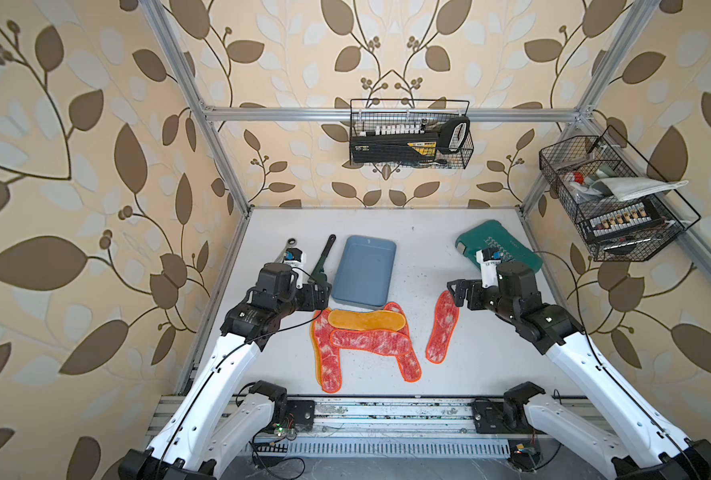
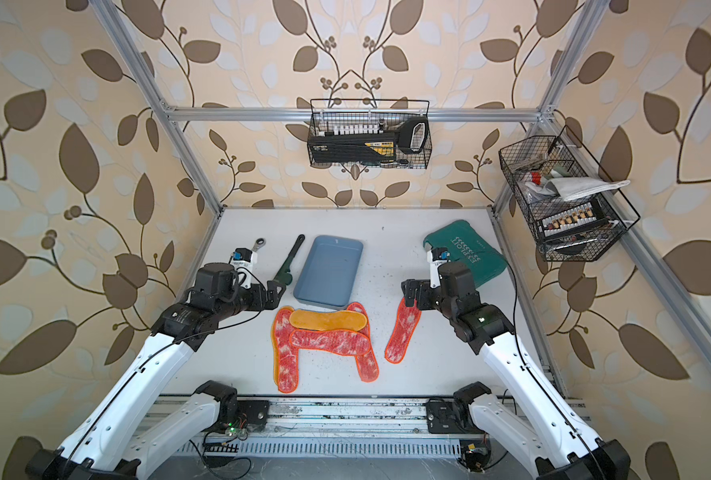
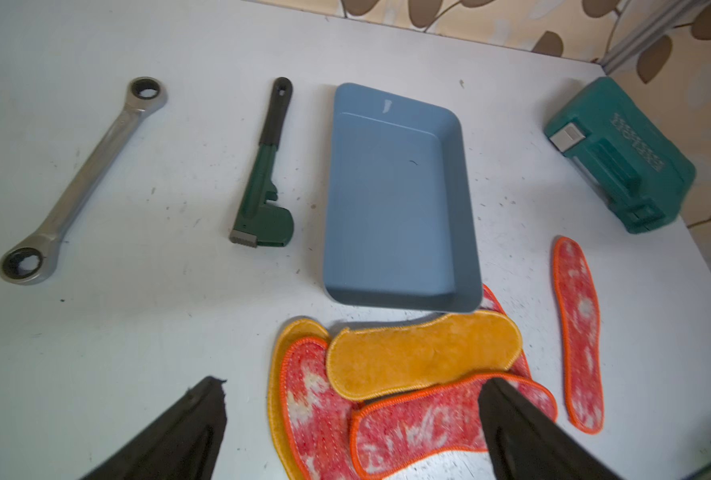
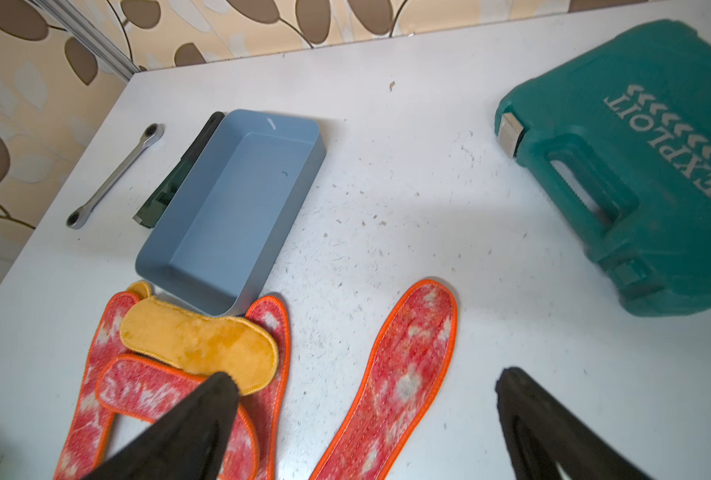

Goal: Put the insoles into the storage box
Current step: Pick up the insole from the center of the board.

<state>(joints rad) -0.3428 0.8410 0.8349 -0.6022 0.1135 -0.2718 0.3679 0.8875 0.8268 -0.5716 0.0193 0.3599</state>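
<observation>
The storage box (image 1: 364, 272) (image 3: 395, 199) is a shallow blue-grey tray, empty, at the table's middle. Just in front of it several insoles lie overlapped: one yellow face up (image 1: 366, 319) (image 3: 424, 353) across mottled red ones (image 1: 370, 340) (image 4: 138, 386), one of which reaches under the box's near corner. A lone red insole (image 1: 442, 332) (image 4: 403, 374) lies to their right. My left gripper (image 1: 324, 291) (image 3: 351, 380) hangs open over the pile's left end, holding nothing. Over the lone insole's far end my right gripper (image 1: 455, 293) (image 4: 366, 374) is open and empty.
A silver ratchet wrench (image 3: 81, 178) and a green pipe wrench (image 3: 264, 178) lie left of the box. A teal tool case (image 4: 636, 166) sits at the back right. Wire baskets (image 1: 410, 133) (image 1: 611, 195) hang on the back and right walls.
</observation>
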